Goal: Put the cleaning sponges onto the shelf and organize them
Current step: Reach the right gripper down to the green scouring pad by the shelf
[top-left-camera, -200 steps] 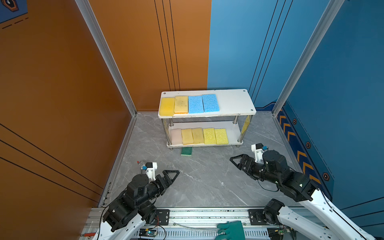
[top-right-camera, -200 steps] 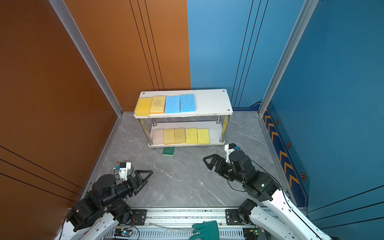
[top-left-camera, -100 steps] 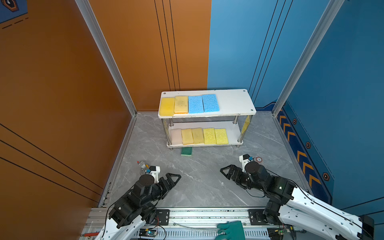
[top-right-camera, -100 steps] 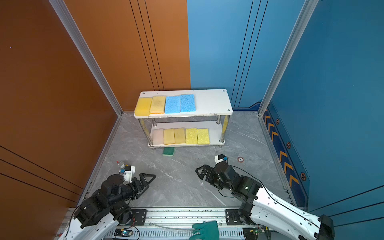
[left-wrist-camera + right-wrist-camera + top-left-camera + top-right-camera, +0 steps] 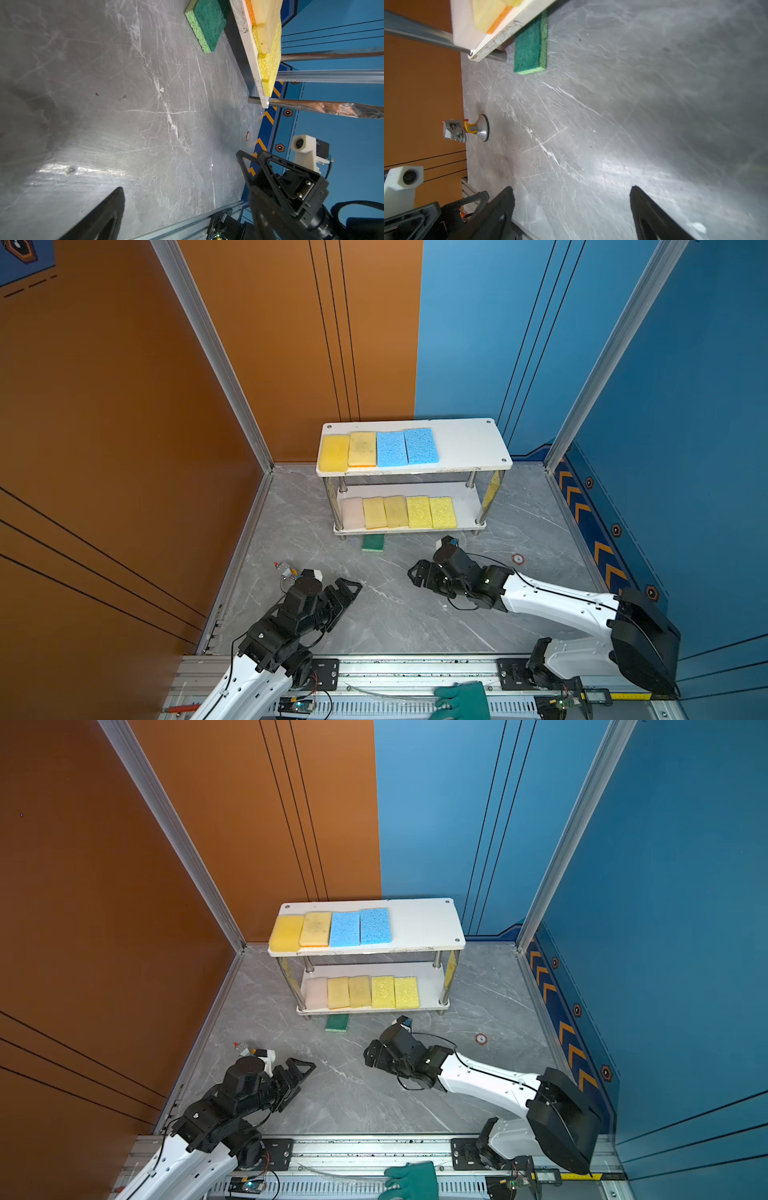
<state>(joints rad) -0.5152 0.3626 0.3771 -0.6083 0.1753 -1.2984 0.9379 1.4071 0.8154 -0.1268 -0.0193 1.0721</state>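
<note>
Black wedge-shaped right fingers (image 5: 654,212) gape over veined grey tabletop (image 5: 591,124).

Orange wall (image 5: 124,406), blue wall (image 5: 685,448), grey marble floor (image 5: 395,626)

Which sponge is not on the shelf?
The dark green sponge: it alone lies on the table, in front of the shelf, not on a board.

No legible text, brand or number is showing anywhere. Only orange chevron markings (image 5: 601,549) and hexagon emblems (image 5: 616,529) are running along the blue skirting strip (image 5: 598,526).
</note>
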